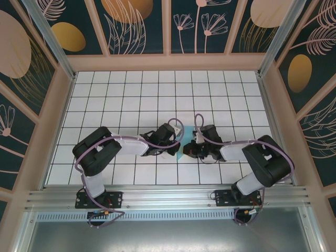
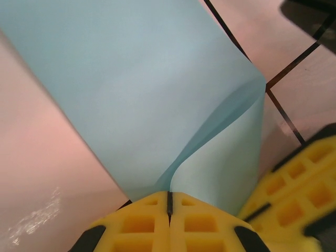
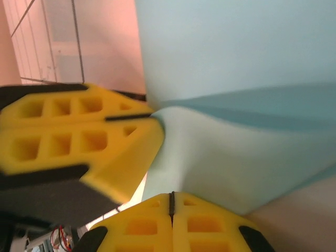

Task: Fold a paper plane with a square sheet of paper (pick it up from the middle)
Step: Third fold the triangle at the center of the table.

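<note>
The square sheet of paper [image 1: 181, 153] is light blue and lying between the two arms near the middle of the table. In the left wrist view the sheet [image 2: 142, 79] curves into a fold that runs down into my left gripper [image 2: 169, 197], whose yellow jaws are shut on its edge. The right wrist view has the paper [image 3: 236, 63] bending into my left gripper, with my right gripper shut at the folded flap. Each camera catches the other gripper's yellow fingers [image 2: 302, 178] [image 3: 79, 131] at the same sheet close by. From above, the left gripper [image 1: 174, 143] and right gripper [image 1: 188, 149] nearly meet.
The white grid table [image 1: 157, 89] stretches away behind both arms. Pink frame rails [image 1: 58, 110] and patterned walls enclose it on three sides. A metal rail [image 1: 168, 195] with the arm bases runs along the near edge.
</note>
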Action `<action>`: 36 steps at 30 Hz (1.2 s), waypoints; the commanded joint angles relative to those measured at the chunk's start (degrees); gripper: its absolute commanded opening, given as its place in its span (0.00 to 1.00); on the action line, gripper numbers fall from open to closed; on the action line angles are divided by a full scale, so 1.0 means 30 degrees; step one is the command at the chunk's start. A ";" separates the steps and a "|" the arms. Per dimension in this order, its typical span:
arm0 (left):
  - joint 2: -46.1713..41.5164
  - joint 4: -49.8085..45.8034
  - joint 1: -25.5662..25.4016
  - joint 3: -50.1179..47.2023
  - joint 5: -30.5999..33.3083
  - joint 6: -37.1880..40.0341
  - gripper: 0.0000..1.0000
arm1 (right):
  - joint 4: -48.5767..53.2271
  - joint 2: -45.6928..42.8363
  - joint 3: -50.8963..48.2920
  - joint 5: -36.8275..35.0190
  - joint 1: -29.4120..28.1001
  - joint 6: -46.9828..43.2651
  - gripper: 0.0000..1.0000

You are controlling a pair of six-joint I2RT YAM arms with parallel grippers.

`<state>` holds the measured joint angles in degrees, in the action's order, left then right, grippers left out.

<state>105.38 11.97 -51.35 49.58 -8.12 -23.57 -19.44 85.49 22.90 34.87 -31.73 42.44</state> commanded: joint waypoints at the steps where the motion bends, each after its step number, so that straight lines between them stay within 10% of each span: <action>1: 0.0783 -0.1181 0.0097 0.0091 0.0444 0.0437 0.01 | -0.0099 -0.1505 -0.0616 0.0521 -0.0275 0.0345 0.06; 25: 0.1155 -0.1323 0.0119 0.0394 0.0450 0.0473 0.01 | -0.4759 0.2361 -0.1429 0.0244 -0.1040 0.2031 0.05; 36: 0.0966 -0.1305 0.0097 0.0194 0.0661 0.0416 0.01 | -0.3715 -0.0627 -0.1624 0.0440 -0.1275 0.2090 0.06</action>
<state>106.37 11.81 -51.35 50.81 -7.77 -23.35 -31.18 87.02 18.63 35.90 -34.74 48.53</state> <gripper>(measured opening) 0.067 0.060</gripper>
